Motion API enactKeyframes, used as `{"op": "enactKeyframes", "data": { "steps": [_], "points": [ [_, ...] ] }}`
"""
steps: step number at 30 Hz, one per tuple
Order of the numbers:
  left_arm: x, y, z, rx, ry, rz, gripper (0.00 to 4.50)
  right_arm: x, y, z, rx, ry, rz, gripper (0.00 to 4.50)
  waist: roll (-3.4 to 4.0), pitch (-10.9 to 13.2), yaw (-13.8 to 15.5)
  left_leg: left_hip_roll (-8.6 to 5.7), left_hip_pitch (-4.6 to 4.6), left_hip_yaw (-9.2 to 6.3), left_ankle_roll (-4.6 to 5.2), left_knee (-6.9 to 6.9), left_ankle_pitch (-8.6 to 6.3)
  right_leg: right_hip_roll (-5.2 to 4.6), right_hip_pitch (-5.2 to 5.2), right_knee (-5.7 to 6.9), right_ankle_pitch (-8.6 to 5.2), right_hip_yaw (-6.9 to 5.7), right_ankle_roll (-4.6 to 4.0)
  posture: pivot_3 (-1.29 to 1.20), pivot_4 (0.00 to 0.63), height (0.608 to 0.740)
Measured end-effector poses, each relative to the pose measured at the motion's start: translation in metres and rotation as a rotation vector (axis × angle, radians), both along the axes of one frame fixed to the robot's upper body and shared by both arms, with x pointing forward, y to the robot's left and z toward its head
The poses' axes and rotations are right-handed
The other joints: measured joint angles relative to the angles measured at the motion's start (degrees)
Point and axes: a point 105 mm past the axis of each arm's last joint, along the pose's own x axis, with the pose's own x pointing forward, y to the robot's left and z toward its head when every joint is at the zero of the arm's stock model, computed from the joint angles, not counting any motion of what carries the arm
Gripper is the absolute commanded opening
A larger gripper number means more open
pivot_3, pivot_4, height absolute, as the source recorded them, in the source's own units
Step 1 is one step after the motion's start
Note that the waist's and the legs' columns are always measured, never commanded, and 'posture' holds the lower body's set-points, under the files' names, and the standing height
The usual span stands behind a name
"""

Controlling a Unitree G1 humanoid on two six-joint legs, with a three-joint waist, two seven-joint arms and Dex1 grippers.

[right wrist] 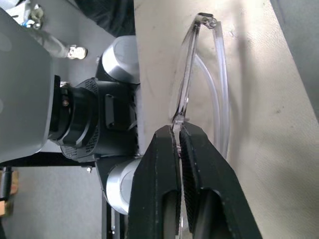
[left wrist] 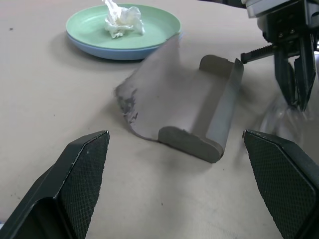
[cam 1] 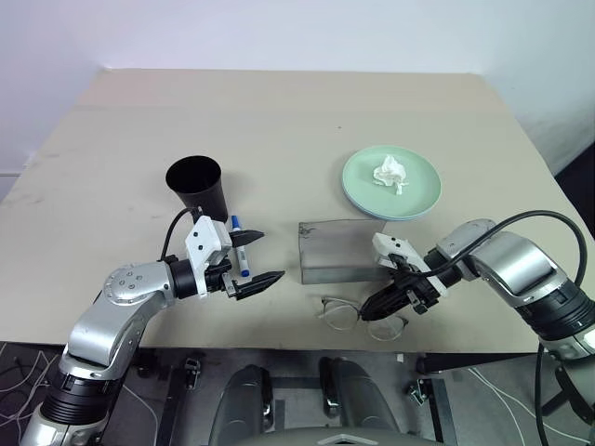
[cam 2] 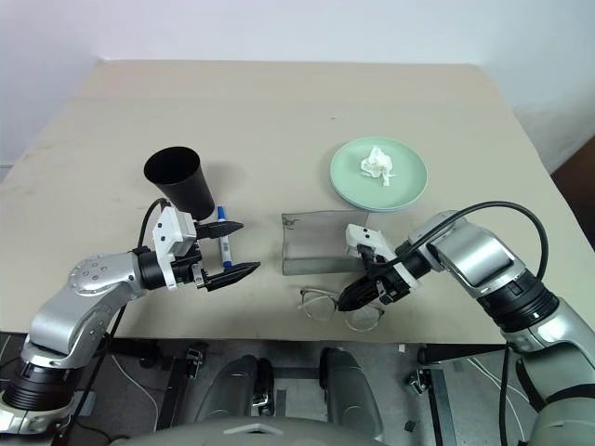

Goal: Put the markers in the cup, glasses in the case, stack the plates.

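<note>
The glasses [cam 1: 358,316] lie on the tabletop [cam 1: 279,121] at its near edge, just in front of the open case [cam 1: 339,249]. The right tool [cam 1: 376,309] is clenched on their frame, so the glasses step looks in hand; next they need lifting and carrying a short way far-side into the case. The left tool [cam 1: 258,258] hangs released beside the cup [cam 1: 198,187]. The edge drop is close.
</note>
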Motion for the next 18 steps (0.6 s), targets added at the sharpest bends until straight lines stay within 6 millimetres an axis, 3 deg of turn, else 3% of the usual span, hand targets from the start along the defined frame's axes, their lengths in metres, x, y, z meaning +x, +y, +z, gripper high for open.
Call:
{"op": "enactKeyframes", "data": {
  "steps": [7, 14, 18],
  "points": [
    [0.0, 0.0, 0.0, -0.001, 0.004, 0.004, 4.5, 0.003, 0.001, 0.008, 0.005, 0.009, -0.009, 0.02, 0.0, 0.0, 0.0, 0.0, 0.0, 0.0, 0.0, 0.0, 0.0, 0.0, 0.0, 0.0, 0.0, 0.0, 0.0, 0.0, 0.15, 0.701],
    [-0.001, -0.001, -0.001, -0.003, 0.012, 0.003, 4.5, -0.003, -0.008, 0.037, 0.069, 0.012, 0.039, 0.02, 0.0, 0.0, 0.0, -0.02, -0.01, 0.0, 0.0, 0.0, 0.0, -0.03, 0.01, -0.02, 0.0, 0.0, 0.0, 0.0, 0.15, 0.701],
    [-0.002, 0.0, -0.002, -0.008, 0.025, 0.004, 4.5, 0.013, -0.003, 0.068, 0.143, -0.04, 0.015, 0.02, 0.0, 0.0, -0.4, 0.05, 0.07, 0.01, 0.0, 0.0, 0.0, 0.03, 0.01, 0.02, 0.02, 0.01, -0.04, 0.0, 0.15, 0.701]
  ]
}}
